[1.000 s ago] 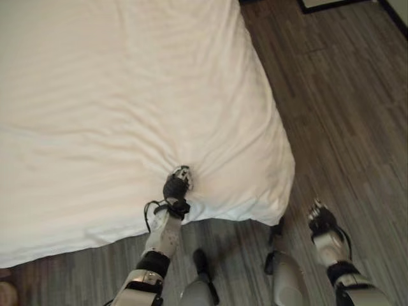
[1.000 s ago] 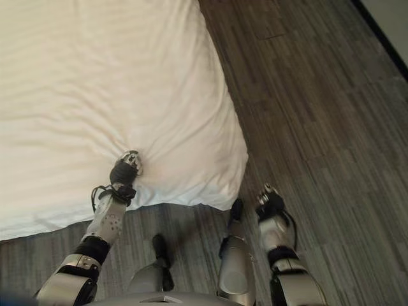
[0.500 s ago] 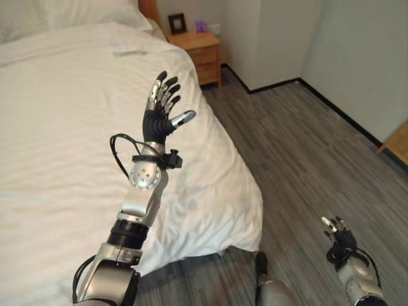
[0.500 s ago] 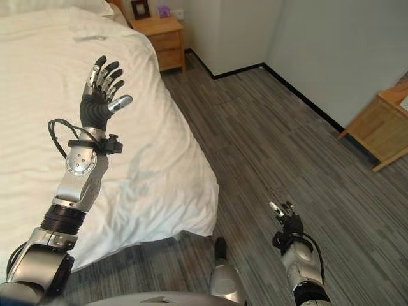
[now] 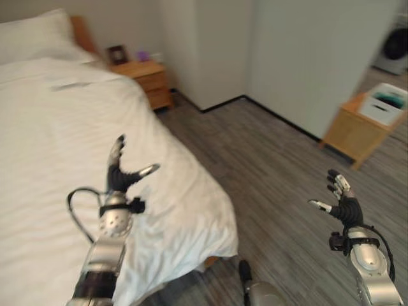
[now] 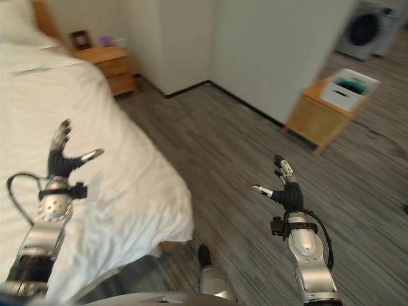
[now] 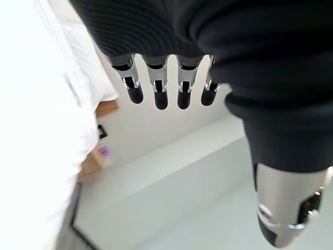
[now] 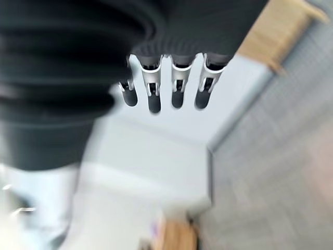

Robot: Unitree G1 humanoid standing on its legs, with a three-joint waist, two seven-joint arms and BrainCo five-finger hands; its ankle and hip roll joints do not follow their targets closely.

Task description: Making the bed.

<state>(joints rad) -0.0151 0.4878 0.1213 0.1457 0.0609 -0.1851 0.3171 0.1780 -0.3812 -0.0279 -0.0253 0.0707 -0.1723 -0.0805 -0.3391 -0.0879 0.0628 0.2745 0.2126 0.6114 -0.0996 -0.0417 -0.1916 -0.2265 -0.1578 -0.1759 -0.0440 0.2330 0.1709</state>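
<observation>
Wooden nightstand (image 5: 148, 78) beside bed (image 5: 57, 146); table (image 5: 354, 131) apart.

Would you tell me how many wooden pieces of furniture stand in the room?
2: a nightstand beside the bed's head, and a small table carrying a white bin by the wall. Others may be hidden.

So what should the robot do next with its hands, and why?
Probably keep both robot hands raised while turning from the bed toward the white bin. Both are raised, open and holding nothing, and the view has swung away from the bed's corner.
</observation>
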